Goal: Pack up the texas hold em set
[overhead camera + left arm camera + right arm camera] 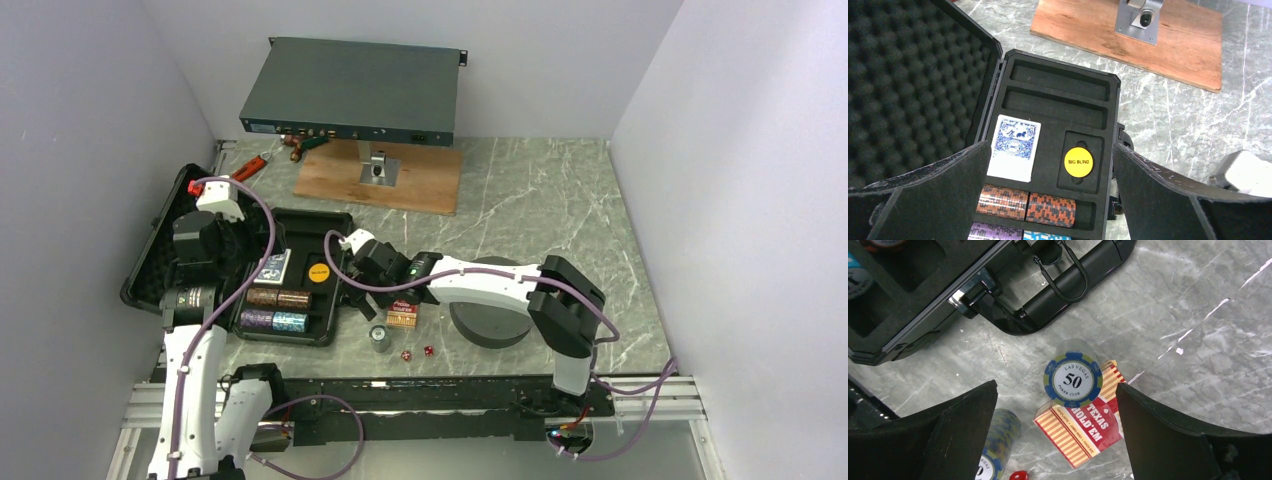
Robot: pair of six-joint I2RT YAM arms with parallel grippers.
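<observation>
The black case lies open at the table's left, its foam-lined lid folded back. Its tray holds a blue card deck, a yellow disc and chip stacks. My left gripper hangs open above the tray, holding nothing. My right gripper is open over the table beside the case handle. An upright blue chip stack stands below, between its fingers, untouched, next to a red card box. A second chip stack and a red die lie nearby.
A thick dark grey disc lies under the right arm. A grey rack-mount box sits on a metal stand over a wooden board at the back. Red-handled tools lie behind the case. Walls close in on both sides.
</observation>
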